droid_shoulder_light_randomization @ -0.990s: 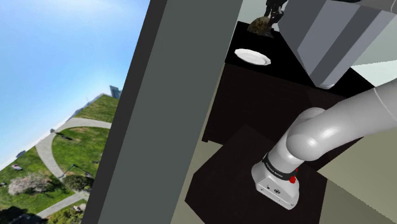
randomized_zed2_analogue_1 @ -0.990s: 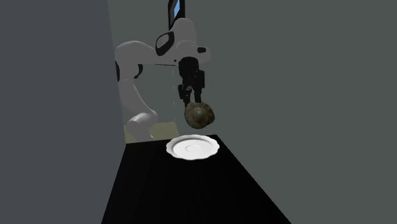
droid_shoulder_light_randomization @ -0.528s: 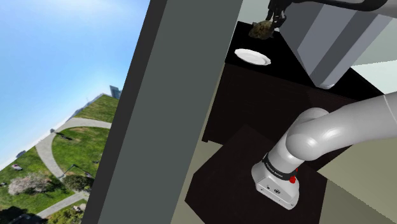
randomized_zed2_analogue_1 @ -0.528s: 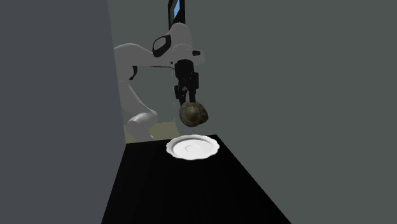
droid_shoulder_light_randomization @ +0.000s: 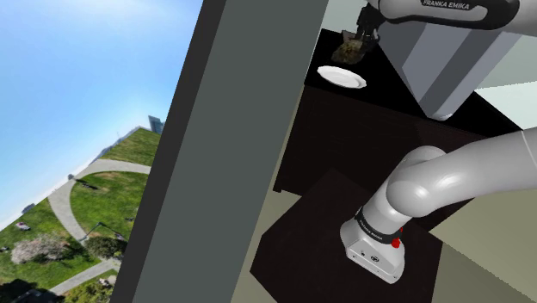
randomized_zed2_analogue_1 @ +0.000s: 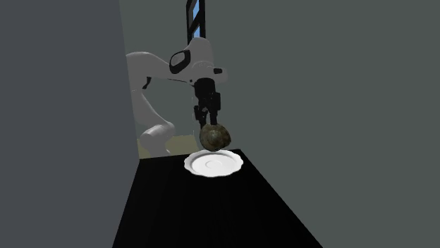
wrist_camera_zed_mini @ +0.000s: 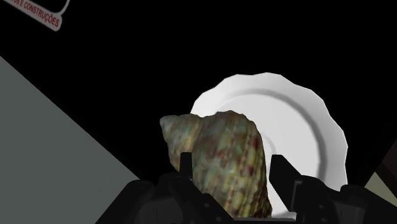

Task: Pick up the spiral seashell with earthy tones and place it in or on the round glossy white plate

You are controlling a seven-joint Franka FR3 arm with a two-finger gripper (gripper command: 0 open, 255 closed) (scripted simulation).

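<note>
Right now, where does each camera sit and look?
Shoulder view: beside the stand, looking down over the black table; white arm shows.
Second exterior view: across the table, facing the whole arm.
Wrist view: rides the arm's end, looking down; black jaws show.
All share the brown-green spiral seashell and round glossy white plate.

The shoulder view is bright at its left, where sky (droid_shoulder_light_randomization: pixel 77 60) and lawn (droid_shoulder_light_randomization: pixel 108 198) glow in daylight; my arm (droid_shoulder_light_randomization: pixel 447 172) carries soft highlights. The second exterior view is dim, the plate (randomized_zed2_analogue_1: pixel 214 163) its brightest patch on a black table (randomized_zed2_analogue_1: pixel 204 211). At my wrist the shell (wrist_camera_zed_mini: pixel 222 159) looks evenly lit, sharp.
</note>
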